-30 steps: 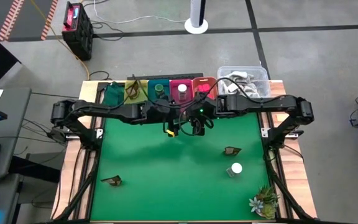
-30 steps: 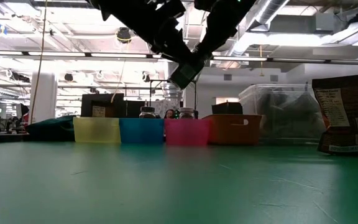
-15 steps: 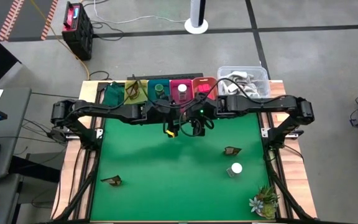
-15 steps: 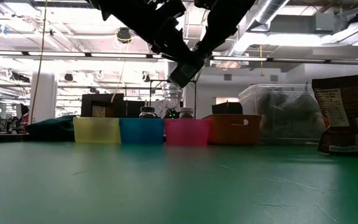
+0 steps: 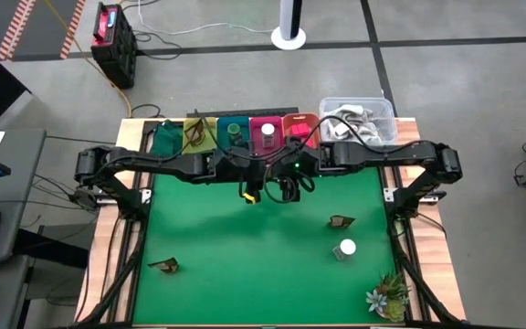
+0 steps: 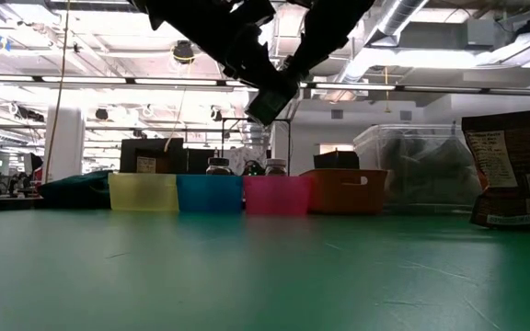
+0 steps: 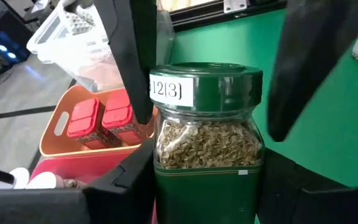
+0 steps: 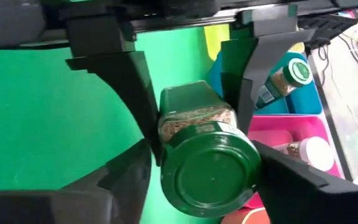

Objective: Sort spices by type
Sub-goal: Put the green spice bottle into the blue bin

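Grey concrete floor (image 5: 245, 23) w/ cables, white pole base (image 5: 289, 37), bright industrial ceiling (image 6: 486, 37).

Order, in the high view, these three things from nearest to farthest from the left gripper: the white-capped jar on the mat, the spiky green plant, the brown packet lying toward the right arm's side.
Measured from the left gripper, mid-table by the bins:
1. Brown packet, toward the right arm's side.
2. White-capped jar, just beyond that packet.
3. Spiky green plant, at the near right corner.

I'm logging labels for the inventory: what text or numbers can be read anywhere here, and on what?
"12(3)": white sticker on the lid of the green jar between both grippers.
Brown packet, low view: white printed panel, too small to read.
Nothing else legible.
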You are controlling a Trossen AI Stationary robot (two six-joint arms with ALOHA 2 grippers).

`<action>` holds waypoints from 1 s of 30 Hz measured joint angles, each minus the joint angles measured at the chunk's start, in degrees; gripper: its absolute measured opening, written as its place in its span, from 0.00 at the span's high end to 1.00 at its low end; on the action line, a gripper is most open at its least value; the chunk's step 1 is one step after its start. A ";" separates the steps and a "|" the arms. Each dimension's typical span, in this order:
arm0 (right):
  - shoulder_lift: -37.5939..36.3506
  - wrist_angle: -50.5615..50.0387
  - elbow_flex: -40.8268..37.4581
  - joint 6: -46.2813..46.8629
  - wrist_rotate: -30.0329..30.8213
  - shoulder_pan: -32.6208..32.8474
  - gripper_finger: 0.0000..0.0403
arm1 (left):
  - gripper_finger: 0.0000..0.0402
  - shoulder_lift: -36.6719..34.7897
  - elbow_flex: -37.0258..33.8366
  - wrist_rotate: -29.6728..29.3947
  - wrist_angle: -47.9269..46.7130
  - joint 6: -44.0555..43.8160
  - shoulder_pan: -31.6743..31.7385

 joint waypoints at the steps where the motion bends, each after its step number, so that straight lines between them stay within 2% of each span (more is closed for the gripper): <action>1: -0.11 -0.18 0.00 0.01 -0.25 -0.20 0.25 | 0.53 0.00 0.00 -0.01 -0.01 0.00 0.00; 8: -3.77 -5.82 2.04 0.12 -0.44 -0.80 0.11 | 0.53 0.00 -0.29 -0.02 -1.63 0.80 0.92; 13: -8.87 -5.82 -1.46 1.97 1.63 -2.76 0.10 | 0.53 -0.85 -7.25 0.14 4.13 1.21 2.79; 19: -14.84 4.74 -13.27 4.83 2.11 -4.04 0.13 | 0.53 -6.08 -17.55 0.14 15.86 -0.91 8.94; 23: -16.98 14.65 -20.40 6.24 2.71 -3.87 0.15 | 0.53 -10.39 -23.86 0.03 28.69 -3.21 13.38; 26: -17.52 22.03 -25.00 6.50 2.79 -3.60 0.15 | 0.52 -10.94 -28.98 -0.05 38.91 -6.15 16.08; 30: -17.72 25.55 -27.35 6.39 2.88 -3.37 0.16 | 0.50 -9.20 -34.34 -3.05 47.03 -8.80 17.42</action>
